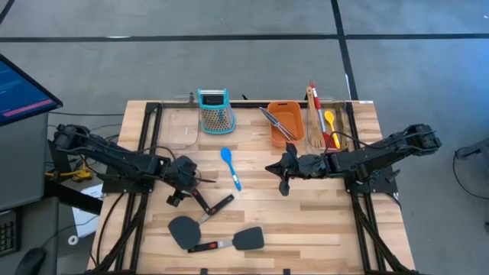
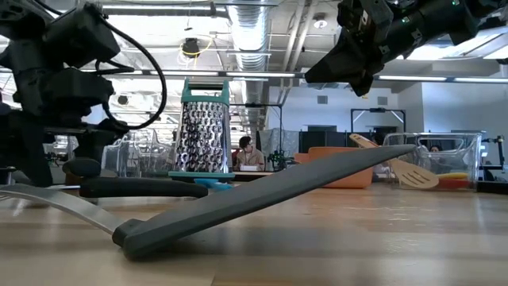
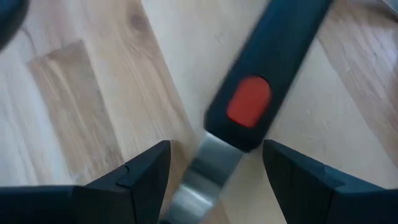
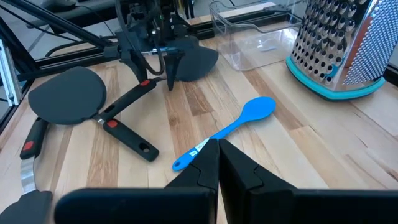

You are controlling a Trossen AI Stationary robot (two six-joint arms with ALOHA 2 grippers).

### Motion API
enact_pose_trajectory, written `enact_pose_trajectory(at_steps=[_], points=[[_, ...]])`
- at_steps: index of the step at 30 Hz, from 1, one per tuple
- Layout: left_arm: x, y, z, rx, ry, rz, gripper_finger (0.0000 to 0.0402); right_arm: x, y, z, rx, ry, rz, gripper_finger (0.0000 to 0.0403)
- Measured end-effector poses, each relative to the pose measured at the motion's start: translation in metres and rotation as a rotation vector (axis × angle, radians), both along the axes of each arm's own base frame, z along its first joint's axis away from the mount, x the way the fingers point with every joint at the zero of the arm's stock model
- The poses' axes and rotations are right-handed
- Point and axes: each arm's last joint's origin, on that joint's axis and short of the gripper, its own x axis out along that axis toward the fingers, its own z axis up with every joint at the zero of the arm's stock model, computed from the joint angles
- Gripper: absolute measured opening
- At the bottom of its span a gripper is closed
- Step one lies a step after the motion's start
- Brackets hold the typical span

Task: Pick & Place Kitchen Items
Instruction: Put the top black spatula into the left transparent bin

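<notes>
Butcher-block tabletop [image 1: 306, 221] holds unfinished work: the left gripper [image 1: 177, 195], jaws apart, straddles a black spatula [image 1: 210, 208] handle; two more spatulas and the blue spoon [image 1: 230, 166] lie loose. Right gripper [image 1: 284, 182] hovers, jaws together, empty. Tongs [image 1: 276, 122] rest in the orange tub [image 1: 286, 122], seemingly. No legible writing.

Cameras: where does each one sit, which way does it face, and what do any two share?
High: overhead, slanting down; both arms, left gripper, right gripper.
Low: table height, level across; black spatula close, arms above.
Left wrist: down past its open fingers at the spatula handle.
Right wrist: past its shut gripper toward the left arm.
Shared: blue spoon and grater with high.
</notes>
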Motion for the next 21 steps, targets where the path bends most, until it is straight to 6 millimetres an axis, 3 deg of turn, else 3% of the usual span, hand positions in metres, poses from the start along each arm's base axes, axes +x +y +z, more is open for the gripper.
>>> enact_pose_trajectory(at_steps=[21], points=[[0.0062, 0.005, 0.003, -0.005, -0.064, 0.045, 0.0241, 0.0, -0.0002, 0.0, 0.0, 0.0, -0.001, 0.0]])
